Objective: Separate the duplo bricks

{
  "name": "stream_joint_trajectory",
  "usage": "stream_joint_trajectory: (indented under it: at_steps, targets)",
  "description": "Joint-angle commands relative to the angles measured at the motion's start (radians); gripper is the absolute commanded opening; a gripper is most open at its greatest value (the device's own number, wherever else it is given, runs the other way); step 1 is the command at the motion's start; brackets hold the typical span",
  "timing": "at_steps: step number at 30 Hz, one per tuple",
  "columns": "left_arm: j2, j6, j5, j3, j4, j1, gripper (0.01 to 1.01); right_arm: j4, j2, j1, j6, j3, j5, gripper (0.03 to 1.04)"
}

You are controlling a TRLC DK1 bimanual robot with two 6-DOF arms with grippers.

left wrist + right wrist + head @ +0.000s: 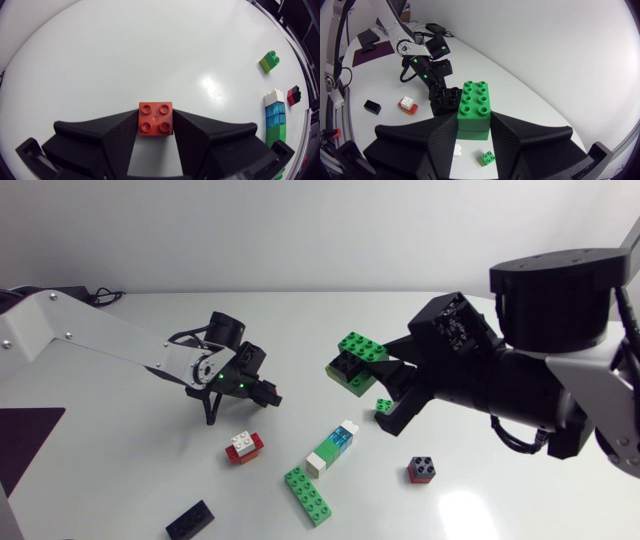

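The right gripper (474,125) is clenched on a green brick (475,101), one finger on each long side. The brick is held above the middle of the table (480,500). Its long axis runs straight ahead, in line with the fingers, and its studs, two rows of four, face the wrist camera. A black brick (445,96) juts out from under one long side, studs up as well.

The left gripper (155,125) grasps a small red brick (155,118) with four studs, held square between its fingertips just over the table, well away from the green brick.

Loose pieces lie below and around. A small green brick (384,406) sits under the right gripper, close to a stack of white, blue and green blocks (333,447) lying on its side. A long green brick (307,495) lies just beside the stack's end. A red-and-white brick (244,447) sits below the left gripper, a flat black brick (190,520) lies near the table's front edge, and a red-and-black brick (422,470) sits apart under the right arm.
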Motion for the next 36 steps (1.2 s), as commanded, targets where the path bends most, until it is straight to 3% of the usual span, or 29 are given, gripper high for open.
stream_joint_trajectory:
  at_steps: [1, 5, 9, 12, 16, 21, 27, 36]
  targets:
    - [-0.002, 0.006, -0.010, -0.017, -0.004, -0.005, 0.659, 0.008, -0.016, 0.003, -0.016, -0.031, -0.003, 0.21]
    - [-0.100, 0.001, -0.010, -0.016, -0.014, -0.001, 0.780, 0.024, -0.034, -0.003, -0.012, -0.055, -0.011, 0.21]
    - [-0.221, -0.010, -0.001, 0.014, -0.089, 0.002, 0.793, 0.040, -0.056, -0.012, -0.002, -0.074, -0.022, 0.21]
    - [-0.319, -0.039, 0.080, 0.037, -0.170, -0.004, 0.802, 0.047, -0.062, -0.035, 0.017, -0.084, -0.042, 0.21]
    - [-0.482, -0.040, 0.177, 0.014, -0.213, -0.053, 0.800, 0.051, -0.060, -0.147, 0.069, -0.090, -0.172, 0.21]
    - [-0.620, -0.028, 0.191, -0.069, -0.176, -0.140, 0.800, 0.063, -0.013, -0.293, 0.159, -0.092, -0.339, 0.21]
    - [-0.746, 0.121, 0.105, -0.212, -0.055, -0.268, 0.802, -0.011, 0.092, -0.399, 0.221, -0.020, -0.497, 0.21]
    - [-0.846, 0.418, -0.018, -0.342, -0.009, -0.456, 0.803, -0.143, 0.173, -0.423, 0.287, 0.118, -0.646, 0.21]
